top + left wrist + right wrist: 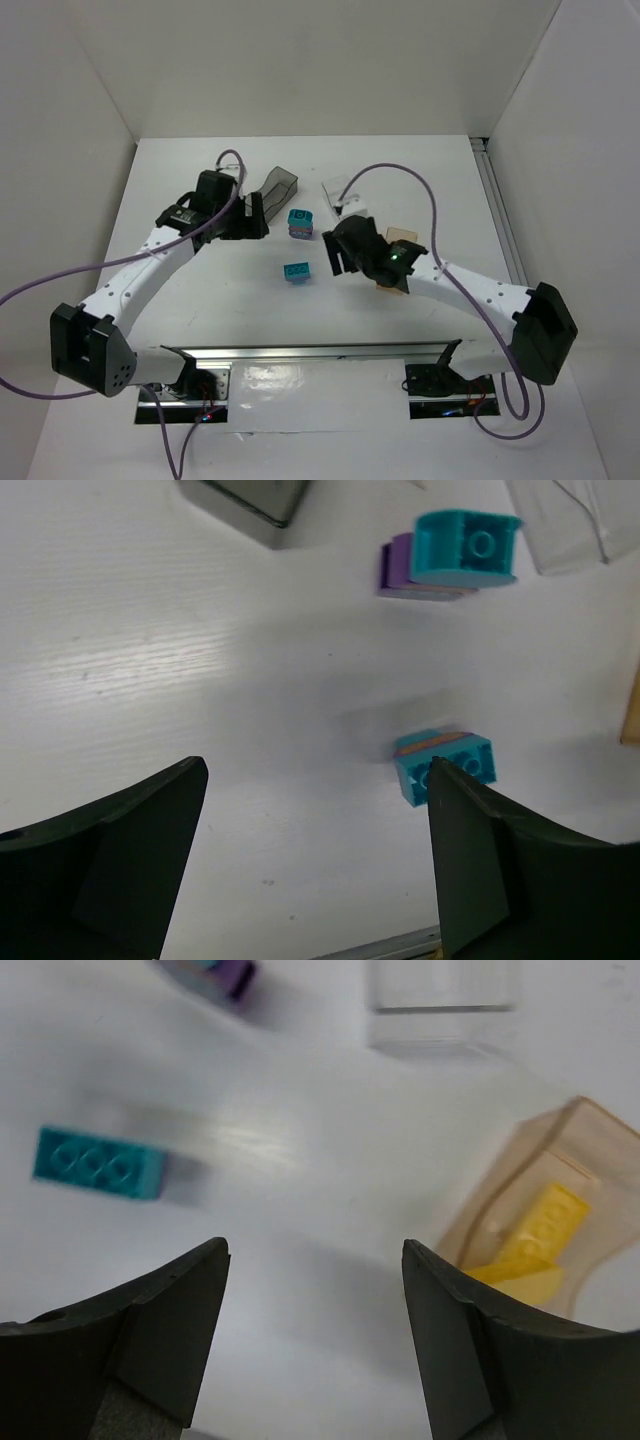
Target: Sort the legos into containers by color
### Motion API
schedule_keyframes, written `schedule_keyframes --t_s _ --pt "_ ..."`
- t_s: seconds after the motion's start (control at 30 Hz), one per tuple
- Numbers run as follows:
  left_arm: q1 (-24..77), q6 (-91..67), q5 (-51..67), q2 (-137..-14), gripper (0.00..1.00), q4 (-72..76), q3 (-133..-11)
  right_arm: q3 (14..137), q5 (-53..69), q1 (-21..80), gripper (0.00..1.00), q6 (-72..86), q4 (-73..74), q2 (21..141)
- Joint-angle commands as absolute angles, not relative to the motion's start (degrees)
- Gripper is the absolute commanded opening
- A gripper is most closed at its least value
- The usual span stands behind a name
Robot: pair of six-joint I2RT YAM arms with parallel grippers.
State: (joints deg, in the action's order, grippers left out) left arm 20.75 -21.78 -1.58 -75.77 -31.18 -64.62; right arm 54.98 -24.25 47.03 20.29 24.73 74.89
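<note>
A teal lego (296, 271) lies alone on the white table; it also shows in the left wrist view (445, 765) and the right wrist view (98, 1163). A second teal lego (298, 218) sits on a purple lego (398, 568). The amber bin (545, 1160) holds yellow legos (548, 1228); my right arm mostly hides it in the top view. The dark grey bin (280, 185) and the clear bin (345, 193) stand at the back. My left gripper (248, 215) is open and empty, left of the stacked legos. My right gripper (335, 257) is open and empty, right of the lone teal lego.
White walls enclose the table on the left, back and right. A metal rail (300, 352) runs along the near edge between the arm bases. Purple cables (420, 190) loop above both arms.
</note>
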Motion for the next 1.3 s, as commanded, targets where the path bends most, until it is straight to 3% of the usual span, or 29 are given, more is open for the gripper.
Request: schedule_keyframes --t_s 0.0,0.27,0.43,0.63,0.97,1.27 --pt "17.50 -28.91 -10.45 -72.34 0.94 -34.53 -67.59 58.17 -17.84 52.63 0.77 10.64 20.40 79.69" --pt "9.94 -32.17 -9.68 -68.12 0.94 -34.01 -63.63 65.29 -18.71 61.61 0.75 2.47 20.65 90.17" --pt "8.61 -31.64 -7.65 -67.06 0.94 -33.49 -63.02 69.69 -22.76 62.31 0.96 -0.87 20.57 97.10" --pt "8.09 -29.89 -6.33 -67.06 0.94 -33.49 -62.40 73.39 -18.82 58.54 0.99 -4.75 19.34 102.39" --pt "8.09 -29.18 -5.19 -68.11 0.94 -33.49 -61.87 75.94 -6.33 51.68 0.71 -4.22 18.02 105.21" --pt "8.09 -28.65 -3.96 -69.17 0.94 -32.96 -62.40 77.43 -3.69 51.68 0.77 -5.36 19.24 107.14"
